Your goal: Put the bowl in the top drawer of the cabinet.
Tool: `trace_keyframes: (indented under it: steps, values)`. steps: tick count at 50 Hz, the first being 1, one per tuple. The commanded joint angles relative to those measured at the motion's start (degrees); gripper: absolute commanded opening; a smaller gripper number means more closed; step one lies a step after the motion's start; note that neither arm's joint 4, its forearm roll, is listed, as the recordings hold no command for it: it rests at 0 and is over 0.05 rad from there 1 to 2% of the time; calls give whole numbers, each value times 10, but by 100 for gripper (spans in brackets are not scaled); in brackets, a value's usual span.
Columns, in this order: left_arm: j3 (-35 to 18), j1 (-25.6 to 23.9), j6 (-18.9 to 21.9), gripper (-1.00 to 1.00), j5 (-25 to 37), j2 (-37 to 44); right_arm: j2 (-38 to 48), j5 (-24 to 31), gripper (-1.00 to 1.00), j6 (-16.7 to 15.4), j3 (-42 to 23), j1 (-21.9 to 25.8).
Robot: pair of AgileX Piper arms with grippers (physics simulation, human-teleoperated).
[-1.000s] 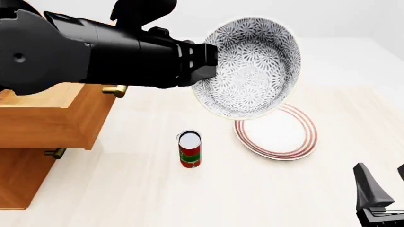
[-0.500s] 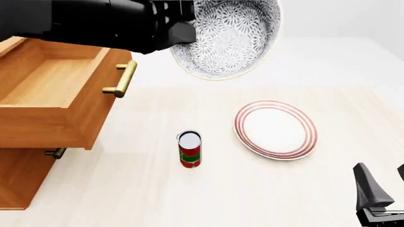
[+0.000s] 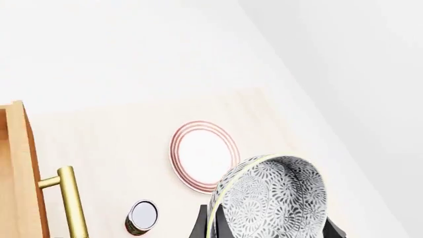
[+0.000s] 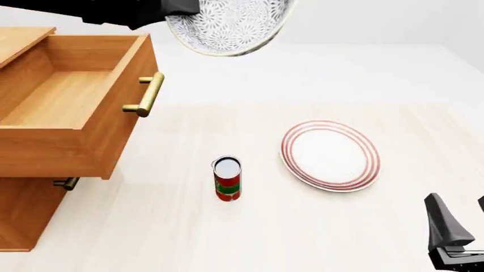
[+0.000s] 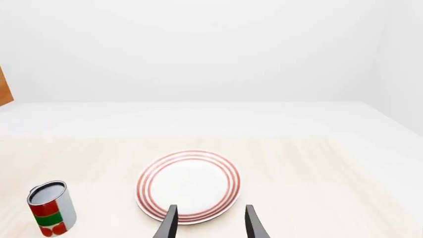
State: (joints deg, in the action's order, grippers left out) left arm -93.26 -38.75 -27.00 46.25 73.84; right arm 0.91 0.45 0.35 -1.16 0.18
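The speckled bowl (image 4: 226, 25) hangs tilted on edge high above the table, beyond the open top drawer's front right corner. My left gripper (image 4: 183, 8) is shut on the bowl's rim, mostly cut off by the top of the front view. In the left wrist view the bowl (image 3: 272, 197) fills the lower middle, its rim pinched by the left gripper (image 3: 211, 228). The top drawer (image 4: 64, 105) of the cabinet (image 4: 26, 212) stands pulled out, its inside bare, with its brass handle (image 4: 147, 93) facing right. My right gripper (image 5: 210, 225) is open and holds nothing, low at the near right (image 4: 454, 241).
A red-ringed white plate (image 4: 330, 154) lies right of centre on the table. A red and green can (image 4: 226, 179) stands upright to its left, near the drawer's front. The lower drawer's small handle (image 4: 67, 183) shows beneath the open drawer.
The left arm has lifted the bowl higher and further left, towards the open drawer. The arm no longer covers the drawer. The right gripper has not moved.
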Motion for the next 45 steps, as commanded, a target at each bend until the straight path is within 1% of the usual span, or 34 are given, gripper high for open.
trace_keyframes:
  steps: [1,7,26,37,45]
  values:
    - [-8,32,5,-100,7,-15,1,0,100,0,-1,0]
    - [-6,60,4,-100,10,-25,0,0,100,0,-1,0]
    - [-46,120,5,-100,47,-42,1,0,100,0,-1,0]
    - [-47,152,2,-100,53,-52,0,0,100,0,-1,0]
    - [-63,178,0,-100,67,-57,1,0,100,0,-1,0]
